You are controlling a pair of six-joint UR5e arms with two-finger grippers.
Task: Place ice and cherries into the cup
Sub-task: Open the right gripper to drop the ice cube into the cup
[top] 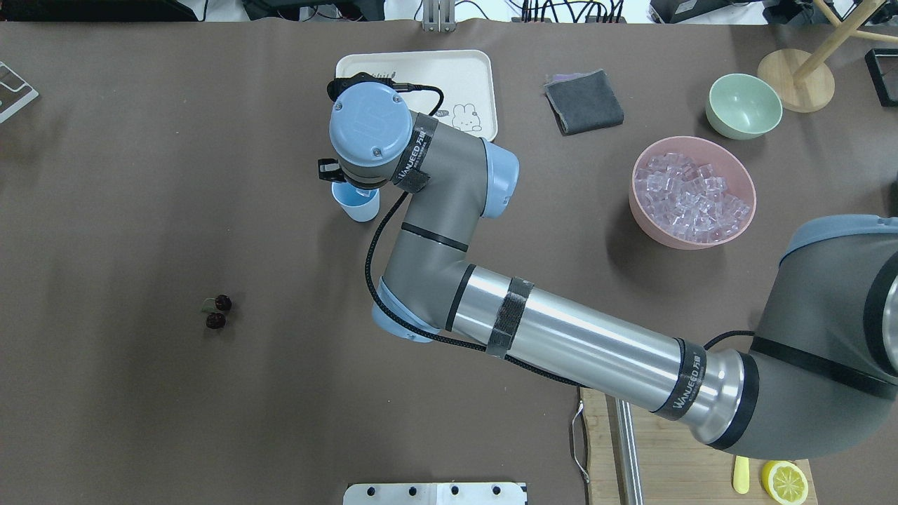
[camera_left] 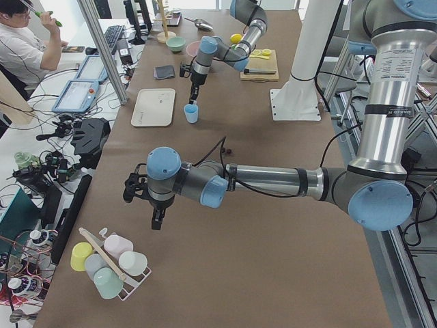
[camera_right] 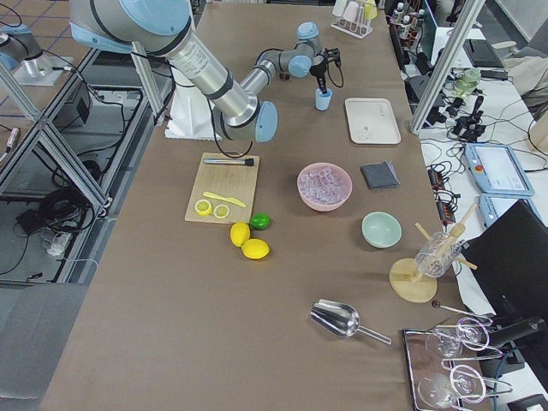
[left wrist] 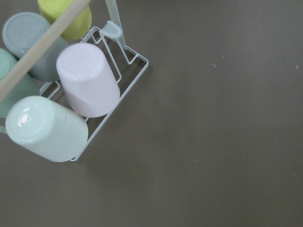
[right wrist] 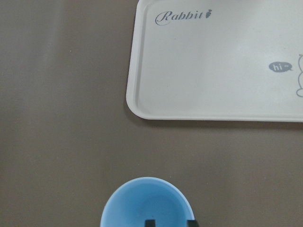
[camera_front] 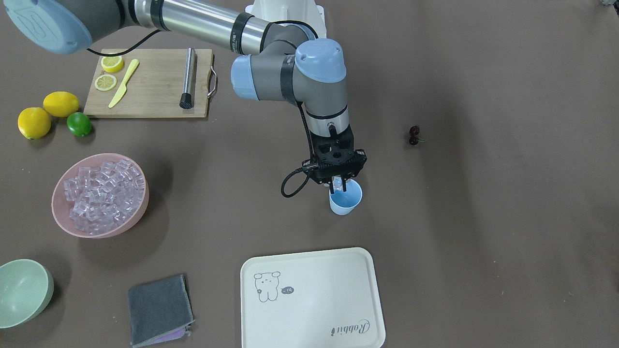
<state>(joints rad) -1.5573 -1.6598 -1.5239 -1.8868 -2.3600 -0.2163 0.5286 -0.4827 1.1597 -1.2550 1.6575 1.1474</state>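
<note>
While my right hand hangs at a slant over the cup, its two fingertips reach just inside the rim, above the pale blue inside. In my right wrist view the tips stand a little apart, with blue showing between them. From the front a pale glint sits at the tips, where the hand grips a cube. The cup stands upright on the brown worktop, near the middle, with the cream tray just beyond it on the operators' side, apart from it. The ice lies heaped in the pink bowl, well off to my right. I can make out no cube in the cup itself (only part of its inside shows past my fingers). The cherries lie on the bare worktop on my left side, two dark fruits side by side, well apart from the cup and from both hands. My left hand hangs over the worktop at my far left, near a wire rack that carries upturned pastel cups. Only the side camera shows it, and my left wrist view shows no fingers, so I cannot tell whether it is clenched or released.
</note>
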